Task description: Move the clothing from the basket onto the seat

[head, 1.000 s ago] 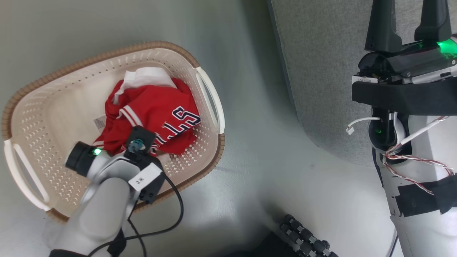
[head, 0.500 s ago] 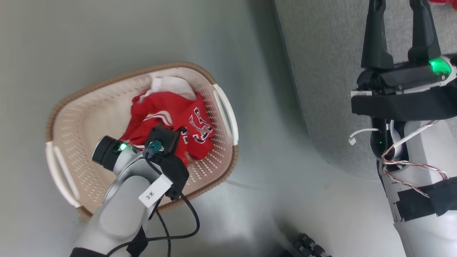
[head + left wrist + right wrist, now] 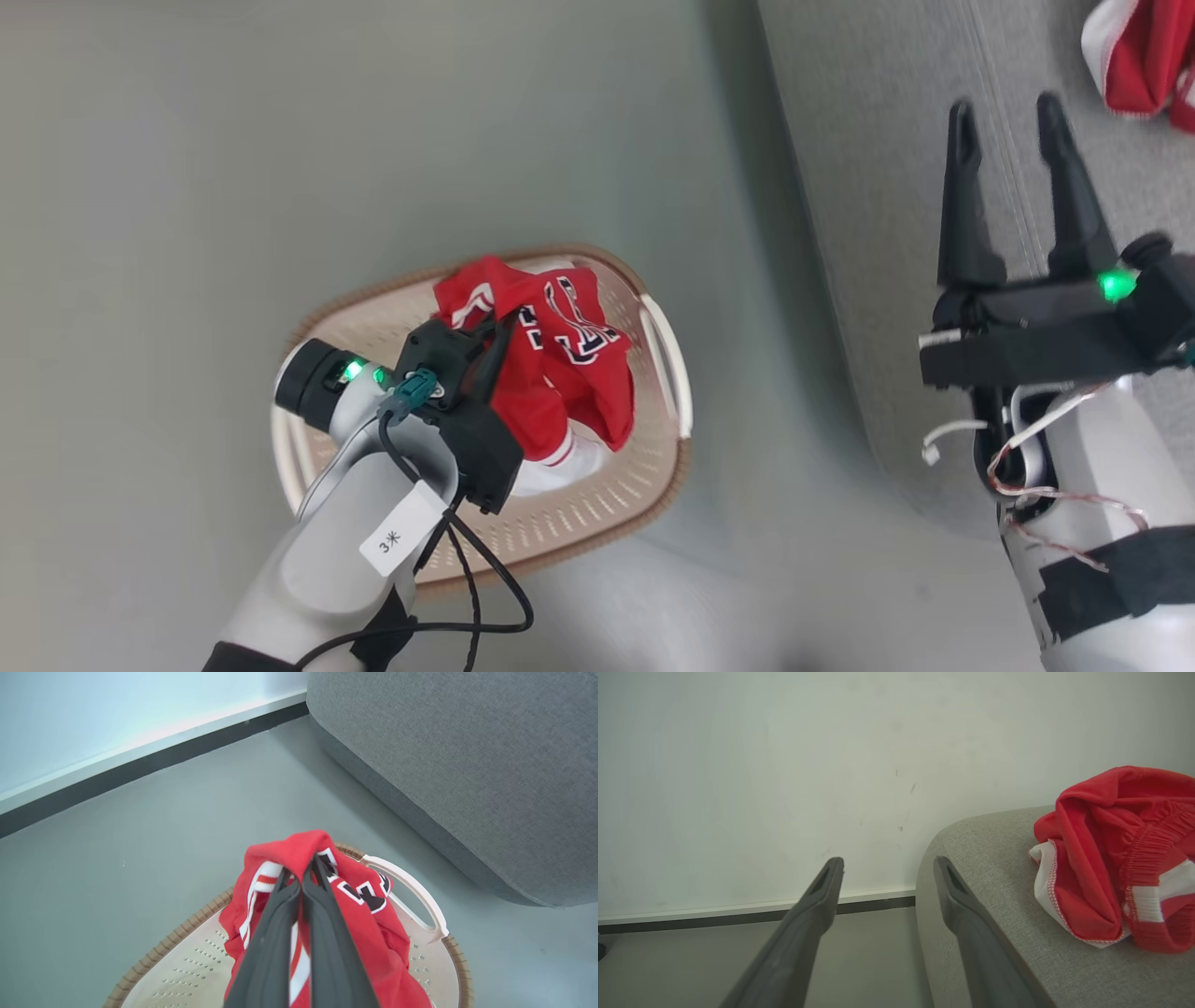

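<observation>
Fully closed on jersey point(image 3: 369, 924), left gripper point(image 3: 303, 870)

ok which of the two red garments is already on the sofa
The plain red garment with white trim, lying on the grey sofa. The lettered red jersey hangs from the shut left gripper over the basket.

Red jersey point(image 3: 553, 411) with white stripes, navy white-edged lettering. Cream perforated basket point(image 3: 579, 525), brown woven rim. Grey flecked sofa point(image 3: 868, 140). Plain red shorts point(image 3: 1092, 868), white trim. Pale grey-green floor point(image 3: 280, 140).
</observation>
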{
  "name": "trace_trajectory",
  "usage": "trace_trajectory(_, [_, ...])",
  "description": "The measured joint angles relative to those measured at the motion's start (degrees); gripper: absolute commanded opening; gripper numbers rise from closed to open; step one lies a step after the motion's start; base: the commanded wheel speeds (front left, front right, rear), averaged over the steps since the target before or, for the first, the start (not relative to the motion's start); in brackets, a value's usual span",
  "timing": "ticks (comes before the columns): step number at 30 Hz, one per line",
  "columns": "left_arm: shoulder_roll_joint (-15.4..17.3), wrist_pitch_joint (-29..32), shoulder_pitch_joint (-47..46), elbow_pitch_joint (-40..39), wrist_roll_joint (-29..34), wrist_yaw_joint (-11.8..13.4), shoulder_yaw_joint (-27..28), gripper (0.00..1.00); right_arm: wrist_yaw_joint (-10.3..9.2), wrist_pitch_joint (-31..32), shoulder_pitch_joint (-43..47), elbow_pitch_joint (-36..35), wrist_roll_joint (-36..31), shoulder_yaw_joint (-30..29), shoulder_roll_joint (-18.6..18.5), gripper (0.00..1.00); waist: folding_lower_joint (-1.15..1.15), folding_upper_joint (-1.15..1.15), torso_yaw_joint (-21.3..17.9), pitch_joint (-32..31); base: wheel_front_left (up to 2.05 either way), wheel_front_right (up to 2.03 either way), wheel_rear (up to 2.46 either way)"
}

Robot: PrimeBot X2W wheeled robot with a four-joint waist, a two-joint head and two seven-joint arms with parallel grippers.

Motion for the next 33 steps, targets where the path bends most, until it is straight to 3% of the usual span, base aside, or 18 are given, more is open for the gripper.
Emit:
trace_trajectory(15, [-0.45, -1.08, -1.63, -1.4, -3.76, -0.53, -3.88, 0.0, -0.26, 0.0, 8.82, 4.86, 0.13, 0.75, 1.58, 1.0, 0.0, 0.0, 6.11, -13.01, 0.0, 0.0, 0.0])
trace_trajectory(33, [-0.63, -1.53, 1.2, -1.57, -8.35, -0.98, -9.55, 0.0, -0.25, 0.0, 18.85, 7.37, 0.56, 2.53, 2.32, 1.0, -0.01, 0.0, 9.67, -28.98, 0.0, 0.0, 0.0])
